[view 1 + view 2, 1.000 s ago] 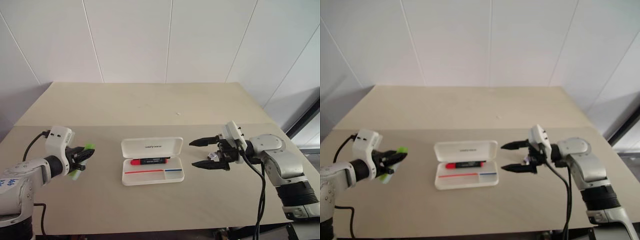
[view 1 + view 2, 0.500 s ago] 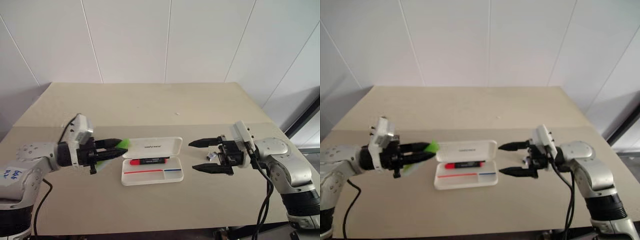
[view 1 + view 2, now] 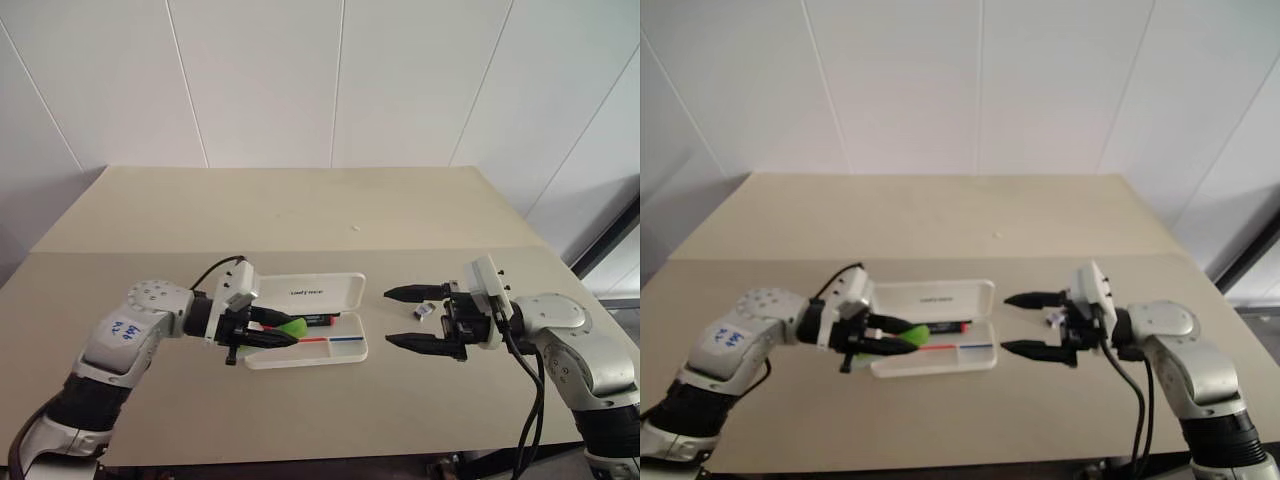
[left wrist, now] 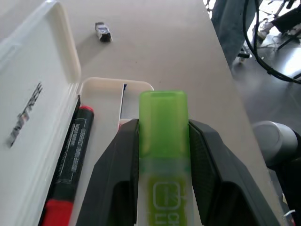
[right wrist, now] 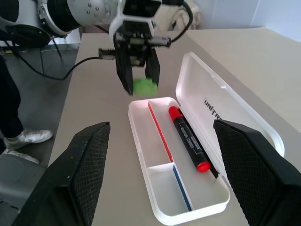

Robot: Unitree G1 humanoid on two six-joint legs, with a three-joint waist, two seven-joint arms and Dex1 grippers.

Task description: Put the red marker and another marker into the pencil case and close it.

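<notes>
Now red marker (image 3: 300,322) lies in the open pencil case (image 3: 305,335); my left hand (image 3: 272,334) grips the green highlighter (image 3: 293,328) over its left end; right hand (image 3: 405,318) wide, empty. Drop, then close.

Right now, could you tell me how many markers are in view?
2. The red marker lies in the open case; the green highlighter is held by the left gripper over the case.

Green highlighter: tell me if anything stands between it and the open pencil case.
Nothing visible does. The left gripper holds the highlighter over the case's near edge; the lid is open. The red marker lies along the hinge side, leaving the striped front compartment free.
</notes>
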